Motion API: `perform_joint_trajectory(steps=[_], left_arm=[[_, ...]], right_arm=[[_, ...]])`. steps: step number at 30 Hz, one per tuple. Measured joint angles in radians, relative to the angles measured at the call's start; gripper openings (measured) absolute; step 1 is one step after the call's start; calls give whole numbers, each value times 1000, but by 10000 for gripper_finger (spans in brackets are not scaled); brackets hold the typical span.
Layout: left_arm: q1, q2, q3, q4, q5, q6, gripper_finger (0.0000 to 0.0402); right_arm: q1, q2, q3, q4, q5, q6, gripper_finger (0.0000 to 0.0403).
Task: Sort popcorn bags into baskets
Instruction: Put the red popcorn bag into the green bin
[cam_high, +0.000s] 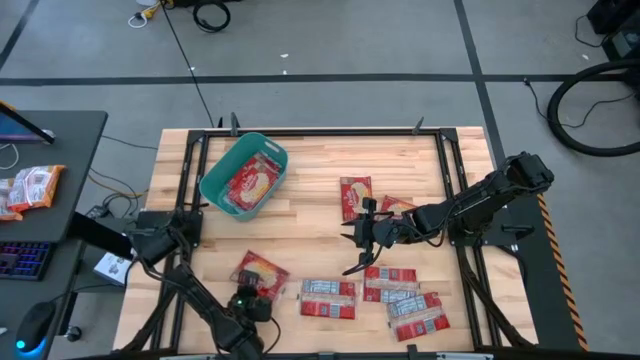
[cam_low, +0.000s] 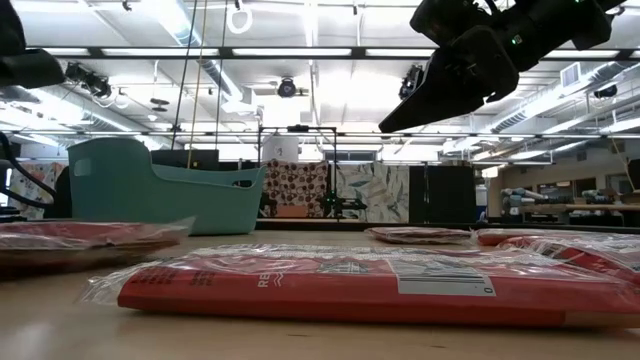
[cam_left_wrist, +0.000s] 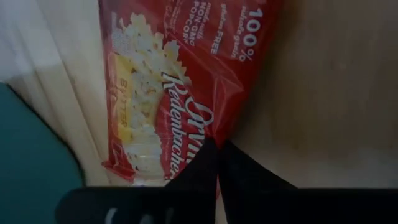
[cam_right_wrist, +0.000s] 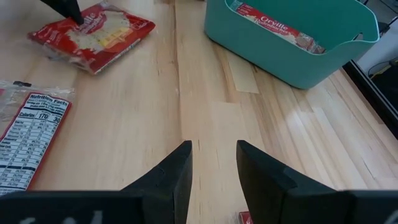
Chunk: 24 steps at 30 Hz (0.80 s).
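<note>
Several red popcorn bags lie flat on the wooden table. One (cam_high: 356, 195) lies mid-table, one (cam_high: 398, 207) beside my right arm, and three (cam_high: 328, 297) (cam_high: 390, 283) (cam_high: 418, 315) near the near edge. Another (cam_high: 260, 272) lies near-left, showing its popcorn picture. The teal basket (cam_high: 243, 175) stands far-left with a bag (cam_high: 252, 183) inside. My left gripper (cam_high: 250, 296) is at the near-left bag's near edge, shut on it. My right gripper (cam_right_wrist: 214, 158) is open. It hovers above bare wood mid-table (cam_high: 358, 237), well off the tabletop in the low view (cam_low: 450, 90). My left gripper pinches the near-left popcorn bag between its two fingers (cam_left_wrist: 205, 163), at the bag's edge close to a corner (cam_left_wrist: 208, 127). The fingers come down from above, slanting in from the table's near side. The bag lies on the table, picture side up (cam_right_wrist: 93, 31).
Black frame rails (cam_high: 185, 180) (cam_high: 450, 170) run along the table's left and right sides. A desk left of the table holds an orange-white packet (cam_high: 30, 188) and a keyboard (cam_high: 20, 260). Bare wood (cam_right_wrist: 149, 99) lies between the basket and the bags.
</note>
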Motion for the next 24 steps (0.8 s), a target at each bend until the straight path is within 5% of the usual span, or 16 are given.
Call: perform_joint_trajectory(steps=[24], left_arm=[[301, -348, 0, -105, 32, -134, 3]], right_arm=[[0, 0, 0, 0, 0, 0, 130]])
